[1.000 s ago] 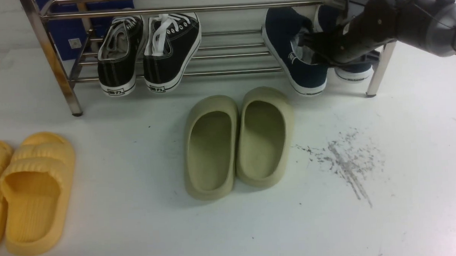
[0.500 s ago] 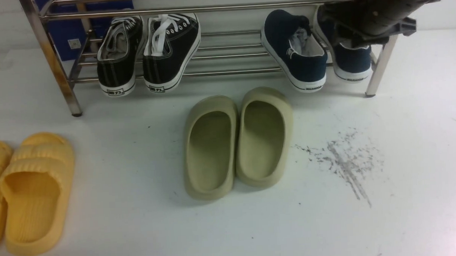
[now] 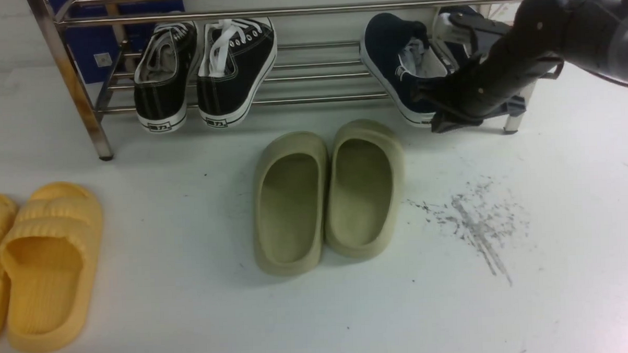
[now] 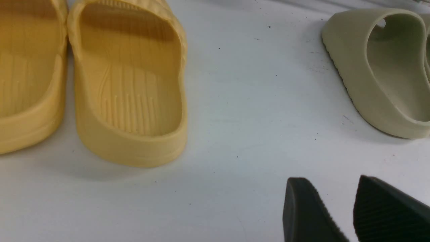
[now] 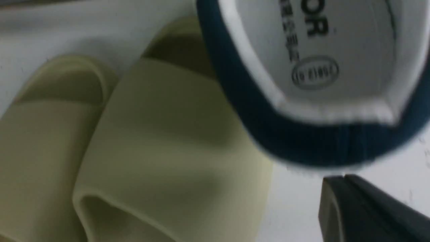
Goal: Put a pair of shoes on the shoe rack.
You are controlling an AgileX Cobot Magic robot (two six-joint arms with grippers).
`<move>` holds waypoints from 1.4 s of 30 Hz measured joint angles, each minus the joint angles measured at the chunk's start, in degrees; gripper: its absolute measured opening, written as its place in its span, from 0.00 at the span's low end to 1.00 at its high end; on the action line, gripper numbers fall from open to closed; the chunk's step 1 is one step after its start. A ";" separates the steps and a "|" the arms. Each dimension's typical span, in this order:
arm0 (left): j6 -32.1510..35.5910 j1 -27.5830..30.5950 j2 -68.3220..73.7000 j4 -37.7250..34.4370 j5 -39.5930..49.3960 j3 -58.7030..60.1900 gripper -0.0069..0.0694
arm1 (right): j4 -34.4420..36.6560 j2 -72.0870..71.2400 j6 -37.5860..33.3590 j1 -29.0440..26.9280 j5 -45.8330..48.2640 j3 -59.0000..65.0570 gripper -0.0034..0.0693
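Left wrist view: left gripper spread, empty, near yellow slides, well apart from job. Front view: black sneakers at left end of shoe rack; olive slides centre, in front; pair of shoes at rack's right end on lower bars, long axis front-to-back, heels toward robot; right gripper pressed together, empty, just before heels; right arm nearer, push on navy shoe's heel likely next

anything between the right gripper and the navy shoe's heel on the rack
Nothing visible. In the right wrist view the shut right gripper sits just by the navy shoe at its heel, with only bare floor between them. The olive slides lie aside, not in the gap.
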 joint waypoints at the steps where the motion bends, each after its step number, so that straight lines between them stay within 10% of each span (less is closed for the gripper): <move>1: 0.00 0.00 0.00 0.00 0.00 0.00 0.40 | 1.82 0.64 0.00 0.00 -1.54 0.17 0.04; 8: 0.00 0.00 0.00 0.00 0.00 0.00 0.40 | 12.44 2.08 -0.04 0.11 -10.78 0.42 0.04; 24: 0.00 0.00 0.00 0.00 0.00 0.00 0.40 | 12.10 2.37 -2.59 -0.63 -8.02 0.37 0.06; 32: 0.00 0.00 0.00 0.00 0.00 0.00 0.40 | 3.69 -3.47 -12.64 -0.63 15.46 0.37 0.07; 42: 0.00 0.00 0.00 0.00 0.00 0.00 0.40 | -22.96 -21.05 -4.97 -0.63 28.93 3.45 0.07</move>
